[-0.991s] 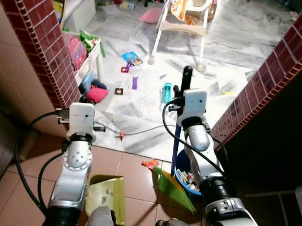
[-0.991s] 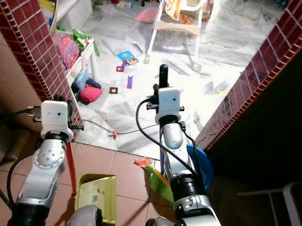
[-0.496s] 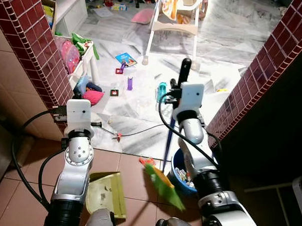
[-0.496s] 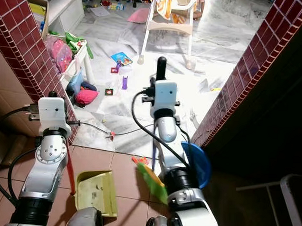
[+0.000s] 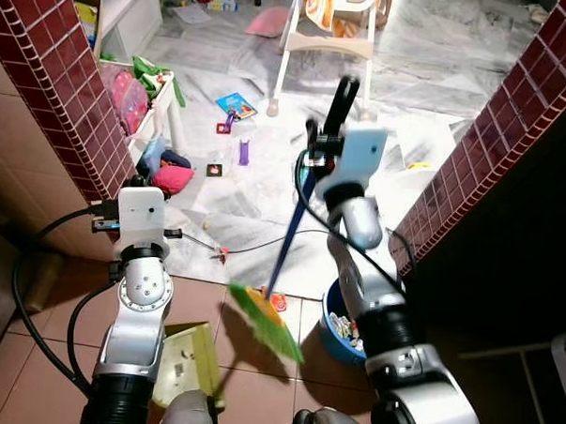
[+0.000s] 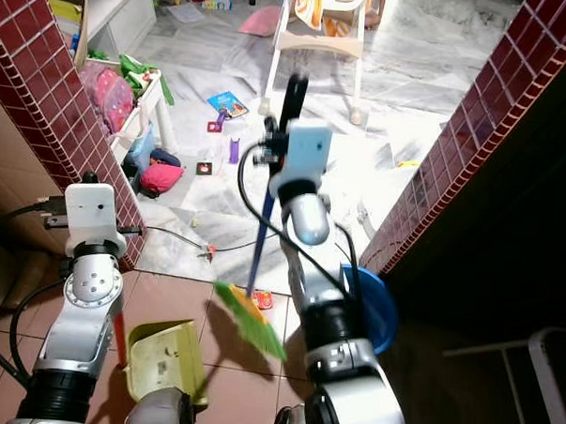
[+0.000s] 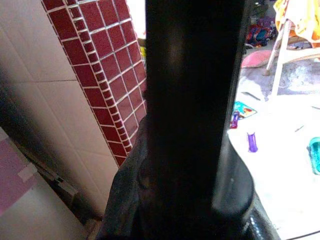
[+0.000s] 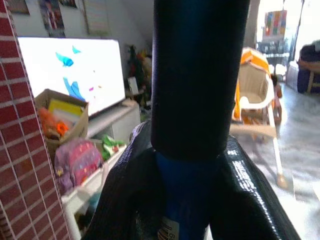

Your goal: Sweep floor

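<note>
My right gripper (image 8: 197, 170) is shut on a broom's blue handle (image 5: 289, 240), just under its black grip (image 5: 341, 100). The handle slants down to the left. Its green and yellow bristle head (image 5: 267, 324) hangs over the terracotta tiles, next to a small orange scrap (image 5: 278, 302). A yellow-green dustpan (image 5: 184, 367) with bits of litter in it sits left of the bristles. Its red stem (image 6: 120, 334) rises to my left gripper (image 7: 192, 165), which is shut on the dark dustpan handle.
Red brick pillars stand at left (image 5: 72, 99) and right (image 5: 497, 156) of the doorway. A blue bin (image 5: 339, 329) holding rubbish sits by my right arm. A cable (image 5: 254, 241), toys (image 5: 242, 153) and a high chair (image 5: 328, 36) lie beyond on the marble floor.
The broom handle has tilted and its bristle head has swung left, from beside the blue bin to beside the dustpan. The left arm and dustpan have barely moved.
</note>
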Tool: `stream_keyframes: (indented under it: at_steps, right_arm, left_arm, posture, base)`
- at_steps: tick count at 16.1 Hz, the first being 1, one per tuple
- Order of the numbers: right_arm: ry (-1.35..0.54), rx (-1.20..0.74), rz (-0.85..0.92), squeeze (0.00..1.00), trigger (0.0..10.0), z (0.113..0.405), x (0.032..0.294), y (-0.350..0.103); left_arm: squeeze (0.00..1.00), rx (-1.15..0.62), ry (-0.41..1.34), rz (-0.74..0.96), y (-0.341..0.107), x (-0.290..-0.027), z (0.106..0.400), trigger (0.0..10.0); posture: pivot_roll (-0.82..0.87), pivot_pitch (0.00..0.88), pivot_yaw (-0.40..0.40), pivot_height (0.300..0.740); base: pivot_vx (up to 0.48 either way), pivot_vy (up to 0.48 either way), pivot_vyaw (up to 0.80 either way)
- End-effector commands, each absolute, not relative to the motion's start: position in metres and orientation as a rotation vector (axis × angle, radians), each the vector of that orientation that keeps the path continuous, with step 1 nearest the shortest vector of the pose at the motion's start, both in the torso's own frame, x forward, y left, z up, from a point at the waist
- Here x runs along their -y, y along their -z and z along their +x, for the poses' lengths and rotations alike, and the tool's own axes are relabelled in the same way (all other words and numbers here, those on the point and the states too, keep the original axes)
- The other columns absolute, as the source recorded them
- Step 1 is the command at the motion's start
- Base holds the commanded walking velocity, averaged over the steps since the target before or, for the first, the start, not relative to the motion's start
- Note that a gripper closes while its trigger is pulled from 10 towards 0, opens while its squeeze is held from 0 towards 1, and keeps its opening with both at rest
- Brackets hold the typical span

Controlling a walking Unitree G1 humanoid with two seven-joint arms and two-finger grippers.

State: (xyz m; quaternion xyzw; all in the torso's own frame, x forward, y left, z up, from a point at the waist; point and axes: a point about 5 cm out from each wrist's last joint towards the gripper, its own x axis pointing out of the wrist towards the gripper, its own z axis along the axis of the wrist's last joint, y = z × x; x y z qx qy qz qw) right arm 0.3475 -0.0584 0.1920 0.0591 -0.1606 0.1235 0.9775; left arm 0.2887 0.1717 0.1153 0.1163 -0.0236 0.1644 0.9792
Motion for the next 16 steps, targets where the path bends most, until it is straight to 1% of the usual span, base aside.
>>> stream_keyframes:
  at_steps: [1, 4, 6, 7, 10, 12, 16]
  right_arm:
    - [-0.251, 0.46, 0.109, 0.0, 10.0, 0.346, 0.061, -0.22]
    - [-0.26, 0.46, 0.096, 0.0, 10.0, 0.35, 0.065, -0.224]
    - [-0.246, 0.468, 0.051, 0.0, 10.0, 0.352, 0.069, -0.222]
    - [-0.25, 0.466, 0.02, 0.0, 10.0, 0.351, 0.07, -0.216]
    - [-0.25, 0.421, -0.002, 0.0, 10.0, 0.351, 0.066, -0.197]
    - [-0.282, 0.394, -0.063, 0.0, 10.0, 0.35, 0.061, -0.183]
    - [-0.293, 0.328, -0.154, 0.0, 10.0, 0.35, 0.058, -0.16]
  left_arm:
    - [0.0, 0.101, -0.33, 0.235, -0.126, -0.167, 0.292, 10.0]
    - [0.0, 0.101, -0.323, 0.233, -0.126, -0.166, 0.292, 10.0]
    - [0.0, 0.102, -0.326, 0.242, -0.126, -0.166, 0.292, 10.0]
    - [0.0, 0.102, -0.331, 0.245, -0.126, -0.167, 0.292, 10.0]
    - [0.0, 0.098, -0.329, 0.25, -0.124, -0.165, 0.293, 10.0]
    - [0.0, 0.097, -0.312, 0.243, -0.122, -0.163, 0.294, 10.0]
    - [0.0, 0.123, -0.22, 0.203, -0.118, -0.152, 0.306, 10.0]
  posture:
    - [-0.03, 0.07, -0.042, 0.74]
    - [-0.03, 0.07, -0.042, 0.74]
    - [-0.03, 0.07, -0.042, 0.74]
    - [-0.03, 0.07, -0.042, 0.74]
    - [-0.02, 0.07, -0.046, 0.74]
    - [-0.02, 0.069, -0.05, 0.74]
    - [-0.02, 0.092, -0.06, 0.74]
  base:
    - [0.0, 0.0, 0.0]
    - [0.0, 0.0, 0.0]
    - [0.0, 0.0, 0.0]
    - [0.0, 0.0, 0.0]
    - [0.0, 0.0, 0.0]
    - [0.0, 0.0, 0.0]
    - [0.0, 0.0, 0.0]
